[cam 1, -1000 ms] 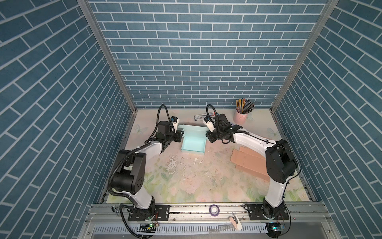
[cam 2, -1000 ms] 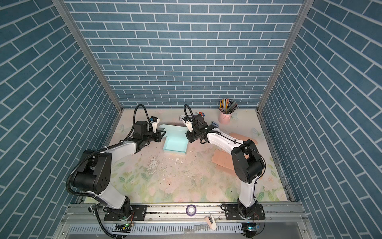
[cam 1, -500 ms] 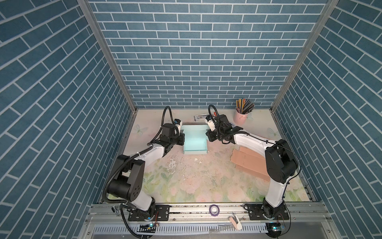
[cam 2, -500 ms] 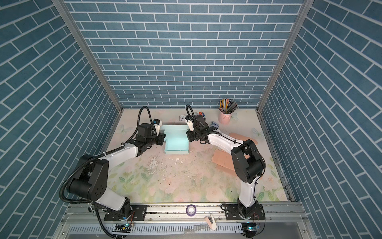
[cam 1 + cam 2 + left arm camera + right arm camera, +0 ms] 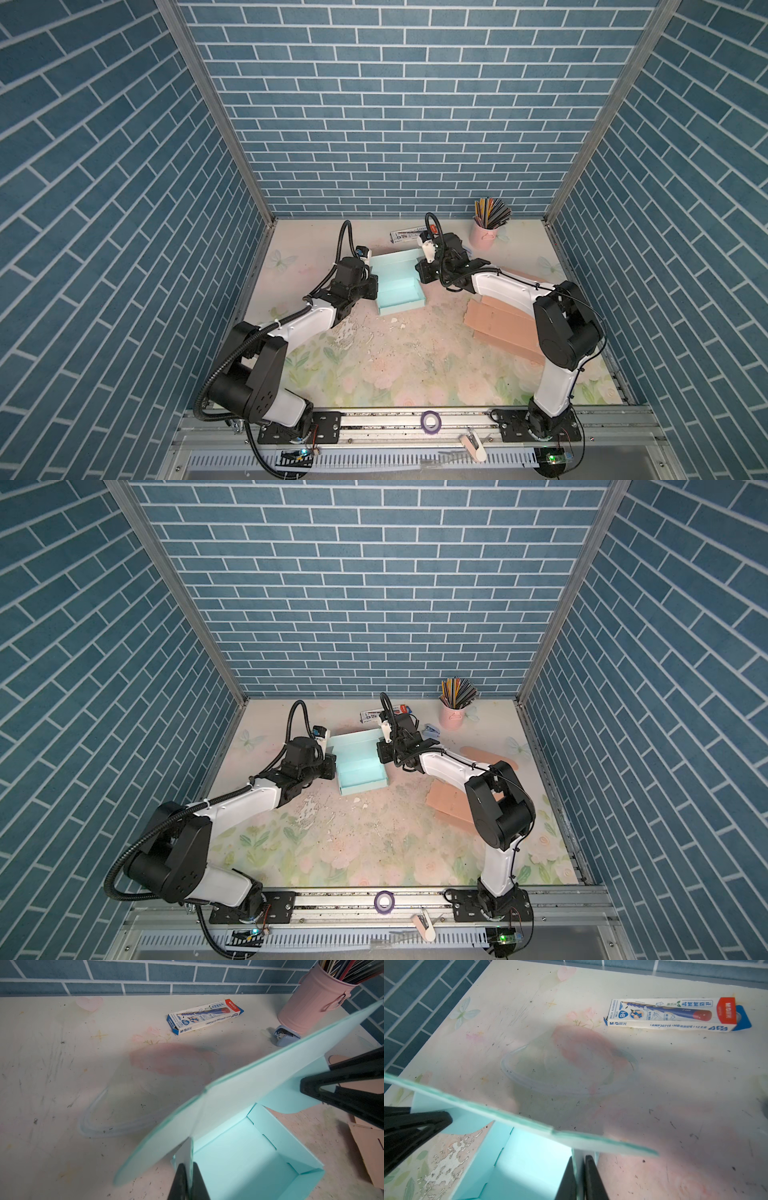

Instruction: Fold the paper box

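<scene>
Paper box point(image 5: 398, 291) mid-table between left claw point(image 5: 187, 1169) and right claw point(image 5: 580, 1160), pencil carton point(image 5: 407, 236) behind, cardboard point(image 5: 498, 328) right.

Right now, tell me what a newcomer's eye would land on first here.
The mint-green paper box stands half-folded toward the back middle of the table. The left gripper and right gripper each pinch it from opposite sides. A pink pencil cup sits at the far right.
</scene>
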Controlling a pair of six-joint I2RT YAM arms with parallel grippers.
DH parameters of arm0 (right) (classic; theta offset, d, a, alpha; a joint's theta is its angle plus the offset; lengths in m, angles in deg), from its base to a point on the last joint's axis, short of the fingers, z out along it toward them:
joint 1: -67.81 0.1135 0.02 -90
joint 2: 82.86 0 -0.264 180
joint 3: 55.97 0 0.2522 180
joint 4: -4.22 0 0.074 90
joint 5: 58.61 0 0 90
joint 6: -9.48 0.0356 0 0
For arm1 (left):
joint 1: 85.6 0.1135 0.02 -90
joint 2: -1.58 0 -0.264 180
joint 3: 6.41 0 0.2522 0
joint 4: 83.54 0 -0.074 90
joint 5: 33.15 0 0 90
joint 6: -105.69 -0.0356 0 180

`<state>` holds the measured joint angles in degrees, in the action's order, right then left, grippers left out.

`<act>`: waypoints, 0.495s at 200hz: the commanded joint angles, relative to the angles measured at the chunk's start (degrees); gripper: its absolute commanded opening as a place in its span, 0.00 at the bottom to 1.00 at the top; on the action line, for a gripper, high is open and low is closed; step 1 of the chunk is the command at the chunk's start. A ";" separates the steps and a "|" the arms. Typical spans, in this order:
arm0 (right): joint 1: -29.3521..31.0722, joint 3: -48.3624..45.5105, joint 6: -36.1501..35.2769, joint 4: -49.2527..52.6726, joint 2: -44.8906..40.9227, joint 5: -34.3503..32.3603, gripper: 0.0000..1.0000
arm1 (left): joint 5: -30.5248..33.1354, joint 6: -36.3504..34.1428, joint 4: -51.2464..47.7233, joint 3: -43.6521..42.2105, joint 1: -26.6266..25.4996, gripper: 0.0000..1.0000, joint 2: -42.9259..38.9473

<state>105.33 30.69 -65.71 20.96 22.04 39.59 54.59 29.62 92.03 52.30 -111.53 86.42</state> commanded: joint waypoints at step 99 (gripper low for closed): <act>1.77 -7.06 1.61 -3.08 -5.32 1.11 0.12 | 10.05 4.00 6.66 -0.03 -9.64 0.06 0.59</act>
<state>105.52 24.40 -65.32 18.80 18.17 37.17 64.88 32.03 93.03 52.30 -118.41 86.79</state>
